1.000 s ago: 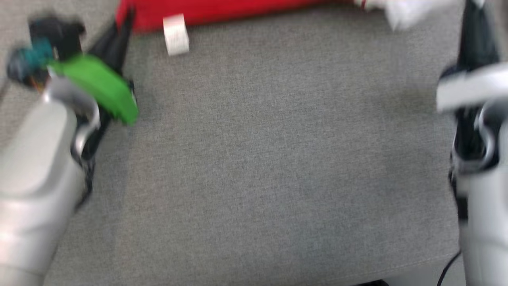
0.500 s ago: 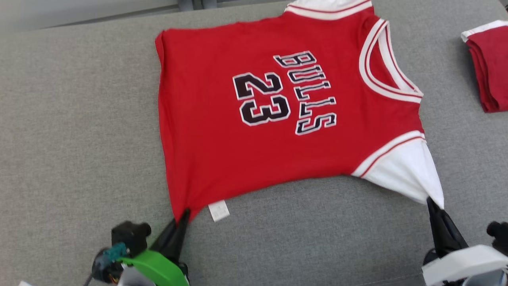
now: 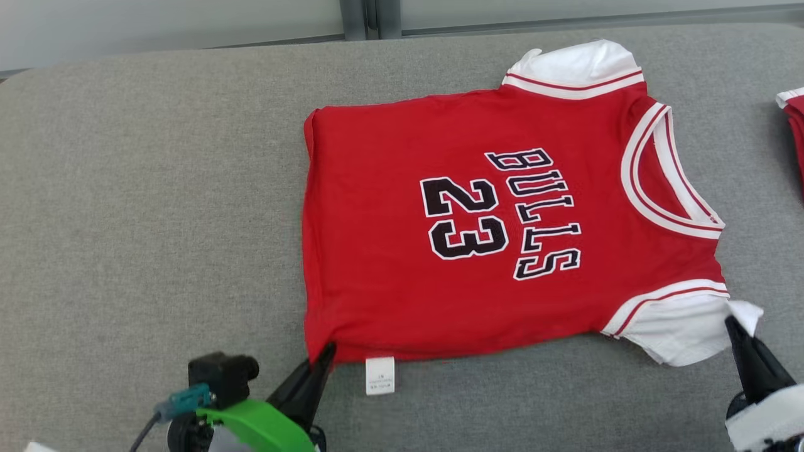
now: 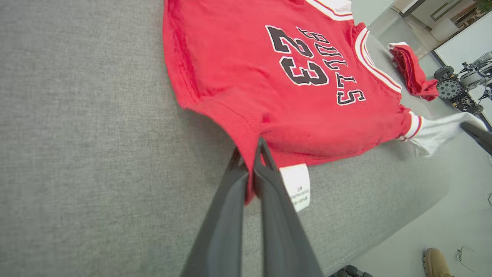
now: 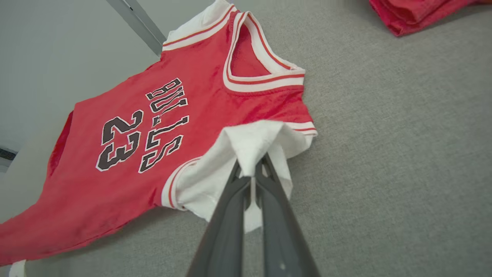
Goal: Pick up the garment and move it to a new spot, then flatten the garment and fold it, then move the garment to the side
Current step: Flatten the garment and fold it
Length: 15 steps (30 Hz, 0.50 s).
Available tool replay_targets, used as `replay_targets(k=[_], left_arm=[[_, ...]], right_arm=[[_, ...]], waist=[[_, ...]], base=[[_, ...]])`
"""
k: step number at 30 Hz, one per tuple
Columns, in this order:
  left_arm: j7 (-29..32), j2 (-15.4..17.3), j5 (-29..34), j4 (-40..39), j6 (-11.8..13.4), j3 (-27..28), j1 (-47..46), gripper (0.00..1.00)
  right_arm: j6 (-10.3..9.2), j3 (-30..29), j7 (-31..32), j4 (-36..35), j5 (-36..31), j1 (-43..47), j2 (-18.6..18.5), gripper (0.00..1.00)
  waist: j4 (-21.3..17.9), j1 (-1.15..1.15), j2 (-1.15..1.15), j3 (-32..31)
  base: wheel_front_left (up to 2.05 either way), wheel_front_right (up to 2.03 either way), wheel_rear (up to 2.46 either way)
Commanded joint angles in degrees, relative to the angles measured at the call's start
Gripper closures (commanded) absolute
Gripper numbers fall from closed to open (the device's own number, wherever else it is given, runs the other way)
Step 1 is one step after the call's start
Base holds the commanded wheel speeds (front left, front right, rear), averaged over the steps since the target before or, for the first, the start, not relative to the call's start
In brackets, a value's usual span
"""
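The red Bulls jersey [image 3: 477, 251] lies spread on the grey tabletop [image 3: 157, 220], lettering up. The left hand [image 4: 249, 154] is pinched closed on the near hem corner beside the care label [image 3: 380, 375]. The right hand [image 5: 251, 163] is closed on the near white sleeve. Gripping both corners well apart likely keeps that edge taut for flattening.

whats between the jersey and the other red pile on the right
Just bare grey cushion lies between the jersey and the red pile; the head view shows it.
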Motion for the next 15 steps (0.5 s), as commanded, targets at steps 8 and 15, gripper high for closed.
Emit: replay_targets(k=[8,15], left_arm=[[8.7,-1.3,-1.8,2.3,-1.0,1.1,-14.2,1.00],[12.5,-3.2,-2.3,8.8,-1.7,2.1,-23.5,1.00]], right_arm=[[-0.02,-0.9,11.3,0.2,-5.4,-17.8,-4.9,1.00],[-0.02,-1.0,17.7,4.1,-8.8,-27.8,-7.8,1.00]], waist=[[0.1,0.01,0.00,4.5],[0.5,0.01,0.00,7.3]], base=[[0.00,0.00,0.00],[0.00,0.00,0.00]])
